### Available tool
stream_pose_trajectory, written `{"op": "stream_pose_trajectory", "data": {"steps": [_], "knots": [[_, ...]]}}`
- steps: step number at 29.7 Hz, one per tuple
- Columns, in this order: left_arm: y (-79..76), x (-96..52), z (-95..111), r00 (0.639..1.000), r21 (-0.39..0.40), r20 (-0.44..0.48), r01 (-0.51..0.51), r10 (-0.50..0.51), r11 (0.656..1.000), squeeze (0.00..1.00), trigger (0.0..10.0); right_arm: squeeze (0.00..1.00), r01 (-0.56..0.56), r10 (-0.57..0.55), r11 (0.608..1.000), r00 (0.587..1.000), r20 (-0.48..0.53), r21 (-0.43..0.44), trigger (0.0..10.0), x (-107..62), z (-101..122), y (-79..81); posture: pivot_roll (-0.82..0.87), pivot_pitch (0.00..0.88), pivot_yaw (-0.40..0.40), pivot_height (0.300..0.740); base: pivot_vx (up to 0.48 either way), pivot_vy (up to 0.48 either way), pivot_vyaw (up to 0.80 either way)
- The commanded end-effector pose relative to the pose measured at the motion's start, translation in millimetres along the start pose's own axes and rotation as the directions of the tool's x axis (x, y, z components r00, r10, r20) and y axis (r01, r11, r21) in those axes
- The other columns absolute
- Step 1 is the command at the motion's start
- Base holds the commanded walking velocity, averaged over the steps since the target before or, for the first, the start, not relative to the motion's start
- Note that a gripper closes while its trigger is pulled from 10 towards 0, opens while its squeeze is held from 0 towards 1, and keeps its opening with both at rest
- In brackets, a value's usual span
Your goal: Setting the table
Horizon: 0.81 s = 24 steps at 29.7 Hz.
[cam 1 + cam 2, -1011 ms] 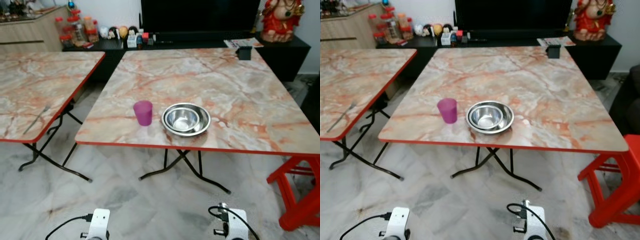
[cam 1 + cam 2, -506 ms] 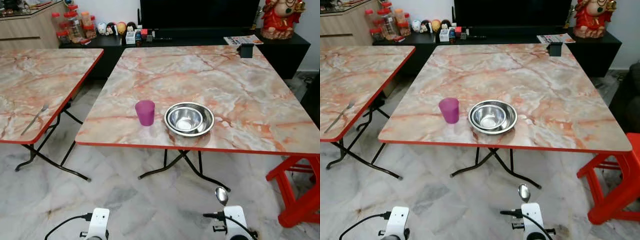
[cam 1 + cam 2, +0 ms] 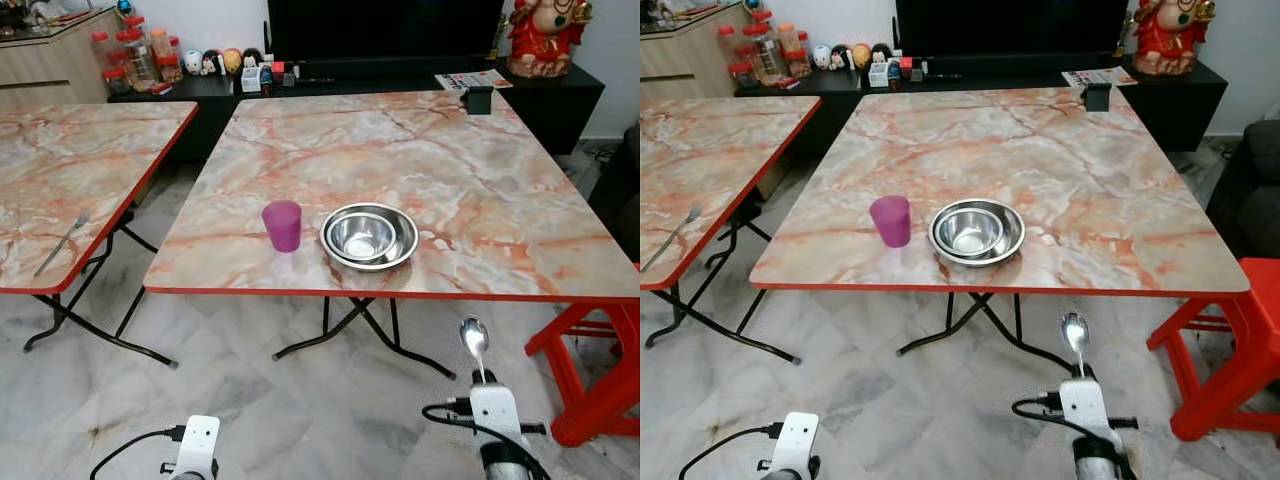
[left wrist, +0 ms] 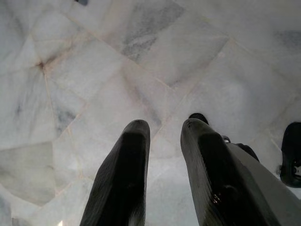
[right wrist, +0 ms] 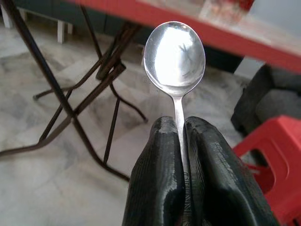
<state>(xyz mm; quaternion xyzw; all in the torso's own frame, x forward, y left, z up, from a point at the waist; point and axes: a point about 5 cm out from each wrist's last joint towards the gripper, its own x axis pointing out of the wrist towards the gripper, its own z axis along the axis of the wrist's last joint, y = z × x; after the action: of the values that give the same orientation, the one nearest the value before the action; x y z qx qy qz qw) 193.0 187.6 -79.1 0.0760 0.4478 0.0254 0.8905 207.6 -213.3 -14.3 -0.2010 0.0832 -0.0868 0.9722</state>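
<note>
Risen since a moment ago, the right gripper pinches a spoon below the table; bowl and cup already set, spoon still unplaced; left gripper idle, fingers slightly parted.

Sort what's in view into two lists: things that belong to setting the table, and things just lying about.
Belongs to the job:
spoon, clamped in the right end effector
steel bowls, nested on the table
purple cup, beside the bowls
fork on the left table

Just lying about:
red stool
jars and figurines on the black cabinet
red statue
</note>
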Motion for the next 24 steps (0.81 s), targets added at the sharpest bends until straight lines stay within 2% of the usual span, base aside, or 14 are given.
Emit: {"op": "stream_pose_trajectory", "data": {"steps": [1, 2, 4, 9, 11, 15, 19, 24], "knots": [[1.6, 0.4, 2, 1.000, 0.019, 0.003, -0.001, 0.000, 1.000, 0.00, 10.0, 0.00, 0.003, -0.003, 1.000, 0.999, 0.053, 0.008, 10.0, 6.2, 12, 3.0, -0.10, 0.000, 0.059, 0.740, 0.000, 0.000, 0.00], [1.6, 0.4, 2, 1.000, 0.019, 0.003, -0.001, 0.000, 1.000, 0.00, 10.0, 0.00, 0.003, -0.003, 1.000, 0.999, 0.053, 0.008, 10.0, 6.2, 12, 3.0, -0.10, 0.000, 0.059, 0.740, 0.000, 0.000, 0.00], [0.5, 0.5, 3, 1.000, 0.012, 0.006, -0.002, 0.002, 1.000, 0.00, 10.0, 0.00, 0.004, -0.009, 0.999, 0.992, 0.129, 0.041, 10.0, 19.3, 33, 6.4, -0.09, 0.000, 0.051, 0.740, 0.000, 0.000, 0.00], [0.8, 0.5, 3, 1.000, 0.005, 0.007, -0.007, 0.007, 1.000, 0.00, 10.0, 0.00, -0.017, 0.009, 0.999, 0.985, 0.172, 0.047, 10.0, 30.1, 49, 9.8, -0.09, 0.000, 0.047, 0.740, 0.000, 0.000, 0.00], [0.6, 0.5, 3, 1.000, 0.000, 0.008, -0.005, 0.005, 1.000, 0.00, 10.0, 0.00, -0.034, 0.023, 0.998, 0.987, 0.162, 0.061, 10.0, 39.2, 56, 12.4, -0.09, 0.000, 0.047, 0.740, 0.000, 0.000, 0.00], [-1.2, 0.6, 4, 1.000, -0.001, 0.011, 0.004, -0.004, 1.000, 0.00, 10.0, 0.00, -0.026, 0.011, 0.988, 0.995, 0.104, 0.149, 10.0, 53.4, 62, 14.0, -0.09, 0.000, 0.050, 0.740, 0.000, 0.000, 0.00], [-2.8, 0.8, 6, 1.000, -0.004, 0.021, 0.013, -0.012, 1.000, 0.00, 10.0, 0.00, -0.014, -0.010, 0.976, 0.994, 0.109, 0.219, 10.0, 67.3, 77, 12.7, -0.10, 0.000, 0.050, 0.740, 0.000, 0.000, 0.00], [-4.1, 1.1, 8, 0.999, 0.011, 0.027, 0.018, -0.018, 1.000, 0.00, 10.0, 0.00, -0.022, -0.011, 0.965, 0.992, 0.123, 0.263, 10.0, 82.1, 95, 13.7, -0.09, 0.000, 0.047, 0.740, 0.000, 0.000, 0.00]]}}
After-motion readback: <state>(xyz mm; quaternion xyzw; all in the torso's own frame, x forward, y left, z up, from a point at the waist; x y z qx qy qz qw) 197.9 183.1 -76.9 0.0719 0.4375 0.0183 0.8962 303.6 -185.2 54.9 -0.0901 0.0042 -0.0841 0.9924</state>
